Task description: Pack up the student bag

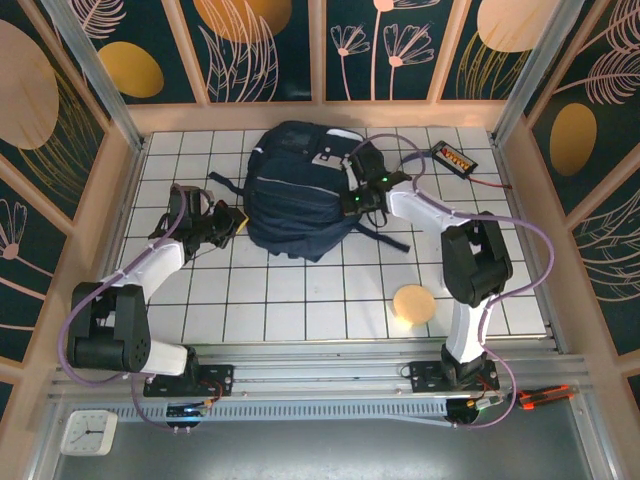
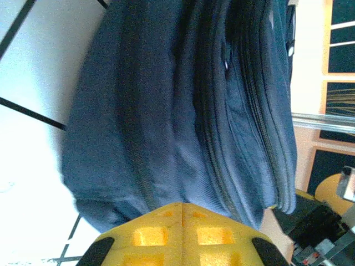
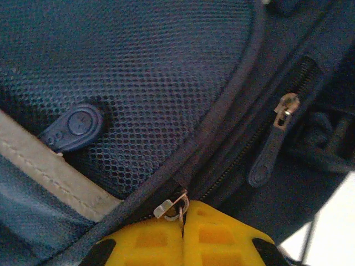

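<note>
The student bag (image 1: 298, 190), a large dark navy backpack, lies at the back middle of the tiled table, with its fabric and zipper rows (image 2: 183, 111) in the left wrist view. My left gripper (image 1: 235, 221) is at the bag's left side. Its yellow fingers (image 2: 182, 206) are shut, with the tips against the fabric and nothing seen between them. My right gripper (image 1: 360, 204) is at the bag's right side, shut (image 3: 183, 213) on a small metal zipper pull (image 3: 176, 204). Another zipper pull (image 3: 273, 145) hangs free to its right.
A tan round disc (image 1: 412, 303) lies on the tiles at the front right. A black device with an orange label (image 1: 452, 156) and a red lead sits at the back right. Wooden walls ring the table. A black bag strap (image 1: 385, 238) trails over the tiles.
</note>
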